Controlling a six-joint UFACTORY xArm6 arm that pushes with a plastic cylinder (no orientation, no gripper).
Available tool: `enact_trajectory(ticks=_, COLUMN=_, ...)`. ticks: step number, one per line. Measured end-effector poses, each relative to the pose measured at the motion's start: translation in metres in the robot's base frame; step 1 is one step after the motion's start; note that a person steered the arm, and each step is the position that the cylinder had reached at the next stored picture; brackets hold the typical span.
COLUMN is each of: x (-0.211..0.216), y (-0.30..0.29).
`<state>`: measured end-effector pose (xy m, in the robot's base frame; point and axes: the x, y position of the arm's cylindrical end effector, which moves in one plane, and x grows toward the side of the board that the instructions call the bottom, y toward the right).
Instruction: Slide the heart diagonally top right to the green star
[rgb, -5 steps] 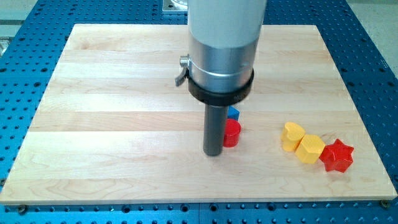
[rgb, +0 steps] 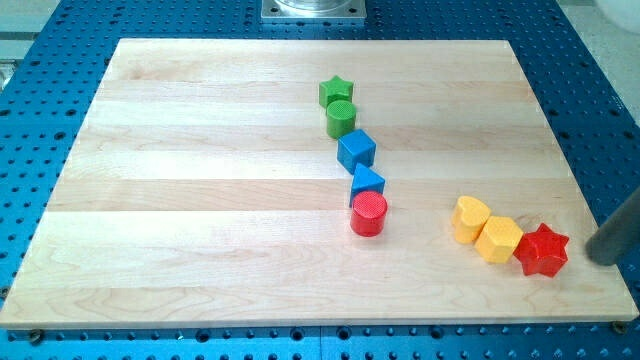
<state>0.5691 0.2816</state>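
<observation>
Fingers: none fitted; my tip is a dark rod at the view's right edge, just right of the red star. Pale wood desk. Ribbed yellow heart touches the yellow hexagon, well apart from the green star.

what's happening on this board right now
A robot arm's push rod sits at the view's right edge, my tip just right of the red star, touching no block. The yellow heart it should push lies by a yellow block, far from the green star up top. Below that star run a green cylinder, two blue blocks and a red cylinder.
</observation>
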Motion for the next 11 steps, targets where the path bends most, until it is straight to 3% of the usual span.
enact_trajectory(ticks=4, x=0.003, y=-0.129)
enact_trajectory(ticks=5, x=0.003, y=-0.197)
enact_trajectory(ticks=7, x=-0.023, y=-0.085)
enact_trajectory(ticks=8, x=-0.045, y=-0.117)
enact_trajectory(ticks=10, x=-0.014, y=-0.248)
enact_trajectory(ticks=11, x=-0.007, y=-0.239)
